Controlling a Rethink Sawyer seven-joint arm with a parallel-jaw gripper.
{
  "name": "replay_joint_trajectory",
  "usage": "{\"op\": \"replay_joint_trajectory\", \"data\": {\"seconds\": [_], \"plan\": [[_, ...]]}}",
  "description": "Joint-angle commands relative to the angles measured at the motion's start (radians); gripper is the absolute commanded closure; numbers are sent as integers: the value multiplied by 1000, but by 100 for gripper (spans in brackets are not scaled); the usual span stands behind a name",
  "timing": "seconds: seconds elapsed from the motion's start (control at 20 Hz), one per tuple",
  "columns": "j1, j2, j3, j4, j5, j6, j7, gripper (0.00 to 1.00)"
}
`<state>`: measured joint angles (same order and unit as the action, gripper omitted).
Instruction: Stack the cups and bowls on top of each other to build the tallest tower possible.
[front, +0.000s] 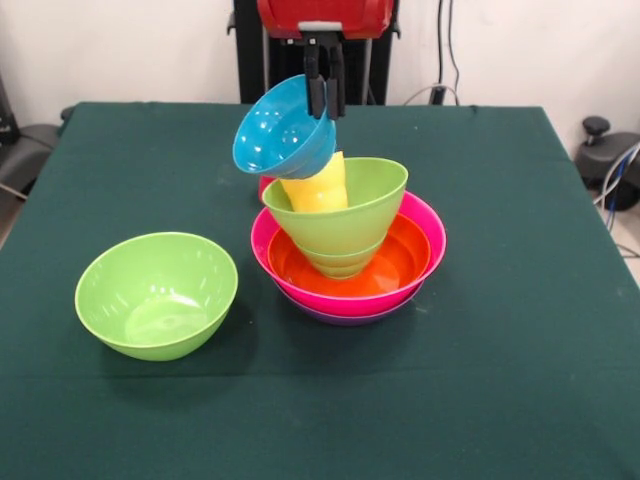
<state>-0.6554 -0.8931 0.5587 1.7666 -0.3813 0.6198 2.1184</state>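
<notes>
The tower stands at the table's middle: a purple bowl (345, 318) lowest, a hot pink bowl (432, 240) in it, then an orange bowl (400, 265). Two nested lime green bowls (350, 220) sit tilted in the orange one, with the yellow cup (320, 190) inside the upper one. My gripper (326, 108) comes down from above and is shut on the rim of the sky blue bowl (275, 135), holding it tipped on its side above the tower's left, mouth facing left and front. A sliver of red (265, 184) shows behind the tower. The orange cup is out of view.
A large lime green bowl (155, 295) stands upright alone at the front left of the green tablecloth (500, 400). The robot's pedestal is at the far side, with cables and dark equipment beyond the table's right edge.
</notes>
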Motion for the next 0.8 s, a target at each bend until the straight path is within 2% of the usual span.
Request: {"op": "replay_joint_trajectory", "data": {"seconds": [0.05, 0.1, 0.15, 0.4, 0.65, 0.8], "plan": [[55, 19, -65, -16, -46, 49, 19, 100], [66, 13, -76, -14, -54, 46, 30, 100], [79, 9, -88, -14, -58, 43, 31, 0], [74, -6, -75, -5, -24, 58, 12, 0], [59, -148, -33, 18, 94, 205, -37, 0], [71, -205, -26, 12, 149, 280, -34, 0]]}}
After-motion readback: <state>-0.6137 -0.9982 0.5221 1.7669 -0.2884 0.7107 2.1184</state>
